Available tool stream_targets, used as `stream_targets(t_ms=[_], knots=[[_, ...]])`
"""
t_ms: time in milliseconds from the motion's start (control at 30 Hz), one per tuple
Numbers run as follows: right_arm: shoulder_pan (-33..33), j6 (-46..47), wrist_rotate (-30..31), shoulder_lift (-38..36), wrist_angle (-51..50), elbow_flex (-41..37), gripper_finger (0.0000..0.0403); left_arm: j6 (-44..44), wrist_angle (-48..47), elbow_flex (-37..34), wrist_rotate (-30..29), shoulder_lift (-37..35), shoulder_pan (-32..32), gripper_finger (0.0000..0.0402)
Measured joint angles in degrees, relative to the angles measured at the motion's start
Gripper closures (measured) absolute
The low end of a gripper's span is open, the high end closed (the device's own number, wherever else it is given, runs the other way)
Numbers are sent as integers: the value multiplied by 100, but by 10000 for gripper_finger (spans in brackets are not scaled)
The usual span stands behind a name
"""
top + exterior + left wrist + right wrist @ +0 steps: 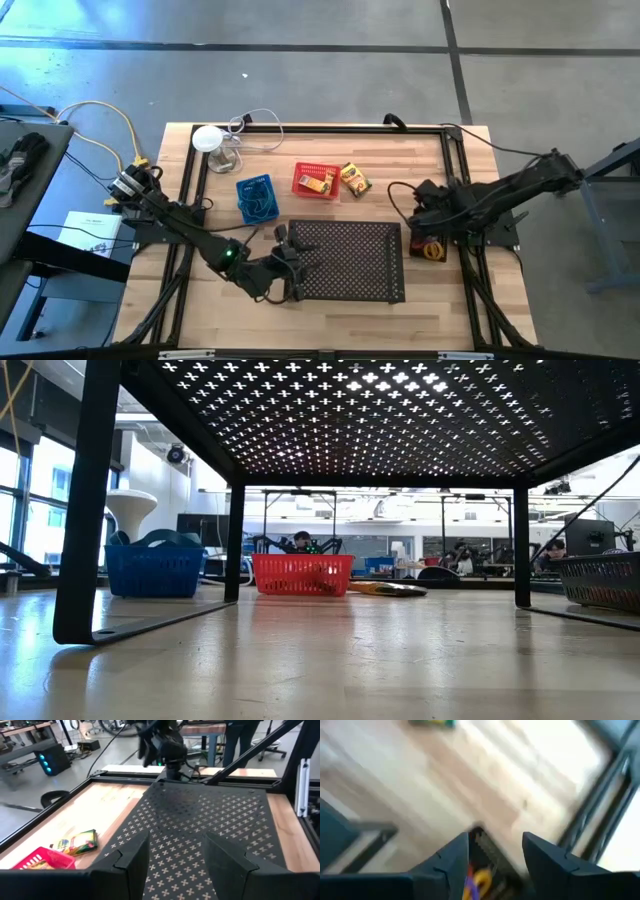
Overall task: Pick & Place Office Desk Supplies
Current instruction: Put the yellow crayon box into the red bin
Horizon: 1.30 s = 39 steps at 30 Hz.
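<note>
A red mesh basket [315,181] holding two yellow crayon boxes stands at mid-table, with a blue basket [255,198] to its left. A third crayon box [355,179] lies flat on the wood to the red basket's right. At the right, a black mesh basket [432,247] holds yellow and purple rubber bands [479,881]. My right gripper [495,855] hangs open above this basket, pointing steeply down, with nothing between its fingers. My left gripper [175,865] is open, nearly level, over the left edge of the black perforated tray [345,262].
The perforated tray stands on legs [85,510] across the table's near middle. A white round disc [208,138] with a clear cable sits at the far left. Black rails [330,128] frame the tabletop. Bare wood lies between the tray and the baskets.
</note>
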Motion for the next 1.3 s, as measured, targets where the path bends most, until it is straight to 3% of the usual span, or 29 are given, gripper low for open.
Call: stream_targets(t_ms=[133, 233, 533, 667, 833, 933, 1300], knots=[[-83, -795, 739, -55, 280, 20, 228, -55, -91, 0, 0, 0, 24, 230], [-298, -1079, 682, -60, 543, 20, 214, -139, -216, 0, 4, 0, 24, 230], [-1424, -2556, 648, -62, 1690, 20, 89, -481, -262, 0, 7, 0, 24, 230], [-2572, -3734, -86, -62, 2594, 20, 59, -654, -262, 0, 7, 0, 24, 230], [-3882, -4746, -2026, 119, 4000, -61, 56, -673, -290, 0, 7, 0, 21, 230], [-4245, -5147, -2710, 357, 4489, -177, 58, -673, -376, 0, 4, 0, -17, 230], [-4330, -5474, -2305, 1684, 6233, -614, 58, -1141, -1073, 0, -129, -229, -208, 230]])
